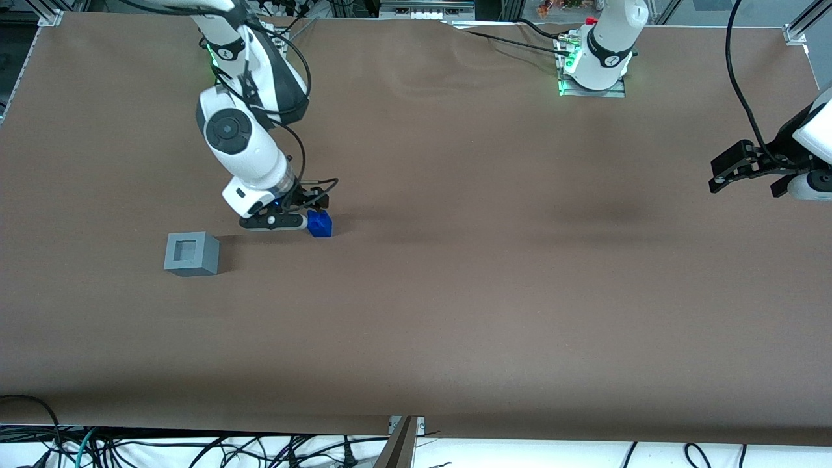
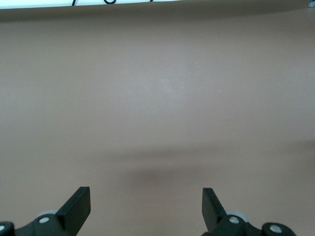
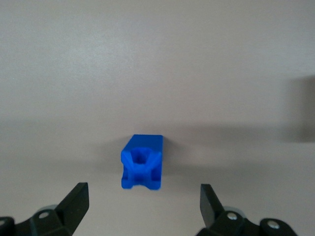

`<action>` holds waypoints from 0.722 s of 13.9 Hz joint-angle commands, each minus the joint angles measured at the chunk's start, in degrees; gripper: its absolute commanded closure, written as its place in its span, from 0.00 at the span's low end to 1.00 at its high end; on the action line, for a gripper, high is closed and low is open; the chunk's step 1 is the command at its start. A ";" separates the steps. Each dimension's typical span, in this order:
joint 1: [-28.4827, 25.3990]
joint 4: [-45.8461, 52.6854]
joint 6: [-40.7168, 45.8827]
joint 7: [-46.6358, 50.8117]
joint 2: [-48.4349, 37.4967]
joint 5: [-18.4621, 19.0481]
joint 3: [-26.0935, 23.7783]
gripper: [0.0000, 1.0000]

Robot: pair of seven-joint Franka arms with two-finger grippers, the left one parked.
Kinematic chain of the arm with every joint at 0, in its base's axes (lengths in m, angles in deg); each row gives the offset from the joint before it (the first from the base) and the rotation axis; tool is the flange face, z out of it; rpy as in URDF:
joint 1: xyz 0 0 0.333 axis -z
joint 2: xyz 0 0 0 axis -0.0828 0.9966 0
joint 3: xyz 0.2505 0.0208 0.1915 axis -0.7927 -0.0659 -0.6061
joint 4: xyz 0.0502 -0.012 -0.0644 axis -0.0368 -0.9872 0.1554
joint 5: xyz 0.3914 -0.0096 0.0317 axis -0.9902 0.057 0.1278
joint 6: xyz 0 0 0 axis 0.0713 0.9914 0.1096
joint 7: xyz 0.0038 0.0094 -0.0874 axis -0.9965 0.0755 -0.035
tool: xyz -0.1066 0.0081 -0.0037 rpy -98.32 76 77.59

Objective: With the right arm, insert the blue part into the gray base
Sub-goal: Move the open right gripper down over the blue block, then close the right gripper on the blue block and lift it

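Well above the notched blue part (image 3: 141, 162), gripper (image 3: 142, 206) fingers (image 3: 76, 201) spread.

My white jointed right arm (image 1: 244, 140) is bent down over the table, wrist vertical. Its black two-finger gripper (image 3: 142, 209) sits well above the surface, fingers (image 3: 74, 204) spread wide with nothing between them. In the front view the gripper (image 1: 311, 211) is plainly visible, pointing straight down.

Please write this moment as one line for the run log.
phase: pre-grasp | end effector: open, high above blue part, not gripping | blue part: on table | gray base: recess empty, nearer front camera
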 commanded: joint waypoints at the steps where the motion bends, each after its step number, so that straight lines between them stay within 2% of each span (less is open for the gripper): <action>1: -0.44 -0.07 -3.44 0.53 3.02 -0.18 -0.12 0.00; 7: -0.62 -0.42 -8.89 0.53 8.48 -0.18 -0.12 0.00; 10: -0.62 -0.77 -8.90 0.44 9.01 -0.09 -0.12 0.02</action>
